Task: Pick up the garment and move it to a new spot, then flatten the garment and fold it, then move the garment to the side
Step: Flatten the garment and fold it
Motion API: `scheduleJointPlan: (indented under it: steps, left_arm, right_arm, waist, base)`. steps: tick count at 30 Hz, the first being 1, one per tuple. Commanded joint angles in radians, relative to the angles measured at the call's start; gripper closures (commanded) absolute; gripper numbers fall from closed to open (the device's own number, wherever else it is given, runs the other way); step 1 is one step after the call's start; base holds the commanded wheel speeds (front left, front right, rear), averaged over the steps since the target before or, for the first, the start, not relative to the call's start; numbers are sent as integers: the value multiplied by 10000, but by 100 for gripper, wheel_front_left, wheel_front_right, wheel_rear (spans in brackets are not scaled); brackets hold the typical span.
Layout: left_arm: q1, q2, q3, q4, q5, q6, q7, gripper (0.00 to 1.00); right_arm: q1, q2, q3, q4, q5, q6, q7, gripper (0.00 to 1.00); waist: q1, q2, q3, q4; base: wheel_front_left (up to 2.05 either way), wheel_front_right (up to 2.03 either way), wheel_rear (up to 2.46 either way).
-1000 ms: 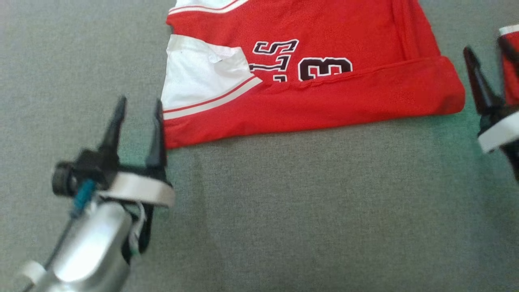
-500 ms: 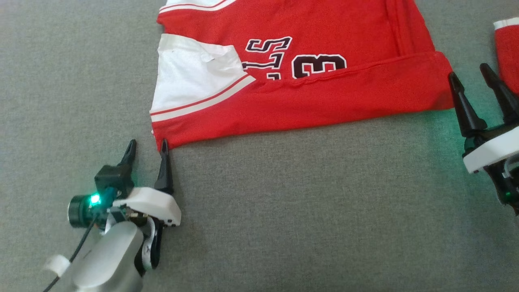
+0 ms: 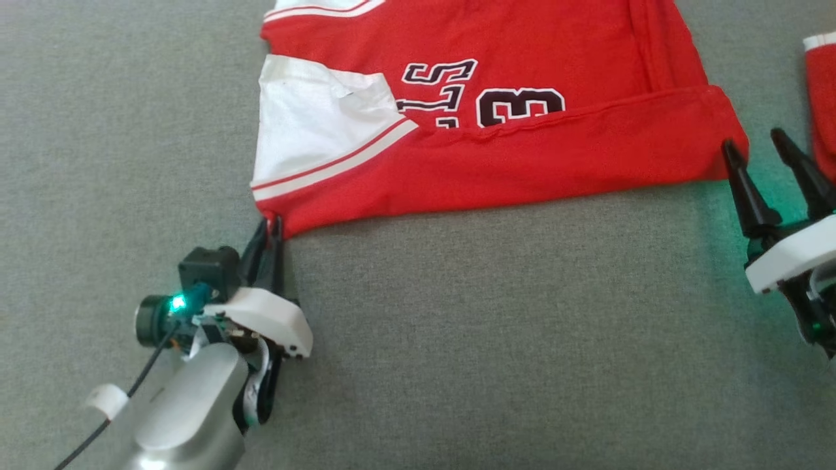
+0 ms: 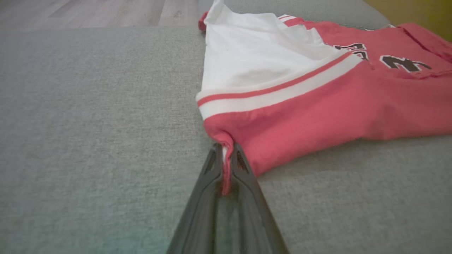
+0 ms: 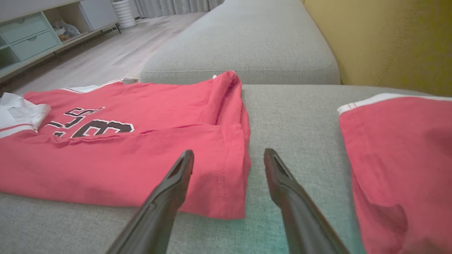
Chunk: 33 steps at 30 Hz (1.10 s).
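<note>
The garment [image 3: 522, 156] is a red jersey with white panels and dark lettering, lying partly folded on the grey cushion. My left gripper [image 3: 271, 223] is shut on its near left corner; in the left wrist view red cloth [image 4: 226, 165] is pinched between the two fingers. My right gripper [image 3: 757, 147] stands open at the garment's near right corner. In the right wrist view its fingers straddle that corner's edge [image 5: 233, 183], the left finger over the cloth, the right finger over bare cushion.
A second red garment piece [image 3: 821, 98] with a white hem lies at the far right, close to my right gripper. The grey sofa cushion [image 3: 457, 339] is bare in front. A yellow backrest [image 5: 388, 42] rises behind; wooden floor and a cabinet [image 5: 31, 38] lie beyond.
My left gripper came down and to the right, to the garment's left corner and shut on it. My right gripper came in from the right edge to the right corner and stays open.
</note>
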Motion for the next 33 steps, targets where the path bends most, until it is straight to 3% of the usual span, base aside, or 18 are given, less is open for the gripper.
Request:
scheduleJointPlan:
  steps: [1, 12, 13, 14, 15, 16, 17, 26, 33]
  left_arm:
    - [100, 209, 149, -269, -11, -25, 13, 100]
    - [137, 668, 120, -1362, 321, 295, -132, 100]
    - [128, 688, 109, -1427, 340, 316, -117, 100]
    - [121, 711, 101, -1486, 363, 338, -117, 100]
    - [117, 739, 94, -1536, 391, 361, -126, 100]
    - [124, 770, 87, -1575, 407, 368, -134, 100]
    - [137, 795, 81, -1606, 414, 370, -144, 100]
    - [604, 1063, 63, -1963, 355, 281, -441, 100]
    - [1919, 1860, 81, -3095, 210, 406, -552, 100]
  right_arm:
    - [237, -292, 139, -8, 175, -7, -68, 0]
    - [-453, 108, 658, 1608, 1028, -7, 961, 0]
    - [-504, 139, 788, 1647, 1130, -7, 1118, 12]
    - [-548, 160, 869, 1705, 1264, -7, 1253, 33]
    - [-584, 167, 960, 1740, 1387, -7, 1373, 57]
    - [-616, 149, 1046, 1756, 1488, -7, 1451, 91]
    - [-639, 123, 1114, 1784, 1589, -7, 1500, 100]
    - [-258, -405, 1653, 1530, 2221, -7, 1226, 100]
    - [905, -1207, 2255, 563, 2703, -7, 916, 100]
  waist:
    - [0, -1, -62, 56]
    - [0, -1, -45, 297]
    - [0, -1, -26, 320]
    - [0, -1, -13, 344]
    - [0, -1, -3, 369]
    - [0, -1, -2, 390]
    - [0, -1, -12, 409]
    - [0, -1, -532, 415]
    - [0, -1, -1281, 134]
  base:
    - [0, 0, 0]
    - [0, 0, 0]
    - [0, 0, 0]
    - [0, 0, 0]
    - [0, 0, 0]
    - [0, 0, 0]
    - [0, 0, 0]
    - [0, 0, 0]
    - [0, 0, 0]
